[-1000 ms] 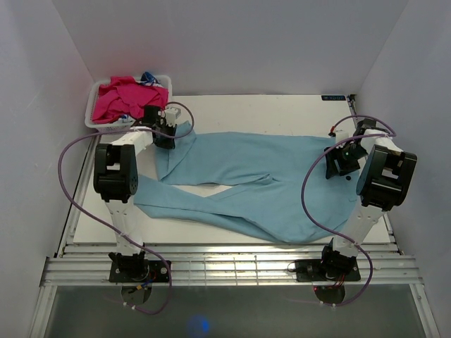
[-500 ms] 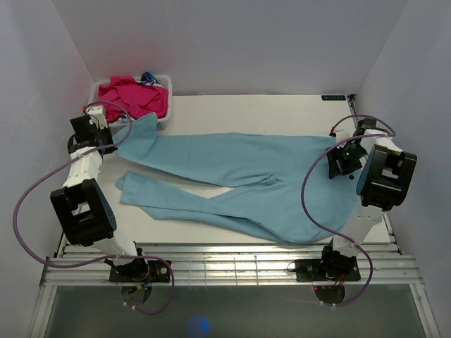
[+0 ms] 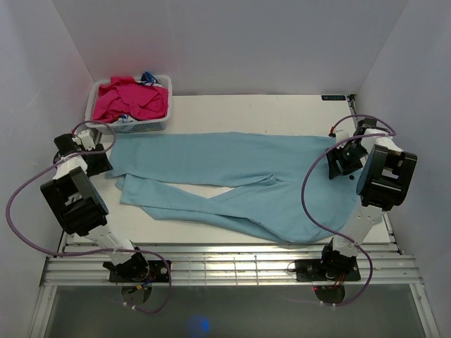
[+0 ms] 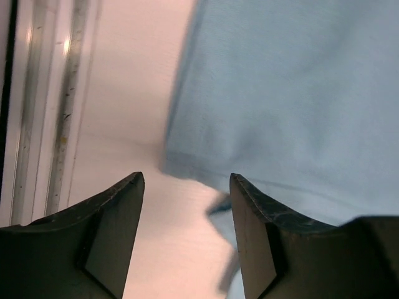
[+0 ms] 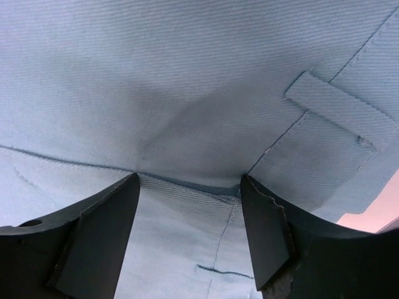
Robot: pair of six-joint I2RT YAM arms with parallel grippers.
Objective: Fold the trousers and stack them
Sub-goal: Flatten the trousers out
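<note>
While the trousers (image 3: pixel 232 176) are lying spread across the table (image 3: pixel 246 105), waist to the right and both legs running left, the job is sitting at the laying-flat stage by my reading, with no fold showing. The left gripper (image 4: pixel 186 182) is hovering at the left table edge, jaws standing wide and holding nothing, the far leg's cuff (image 4: pixel 212 156) just ahead. The right gripper (image 5: pixel 190 179) is hanging over the waistband near a belt loop (image 5: pixel 340 109), jaws likewise wide, cloth lying between them unpinched. The next move is likely calling for both to pinch cloth and bring one leg over the other.
</note>
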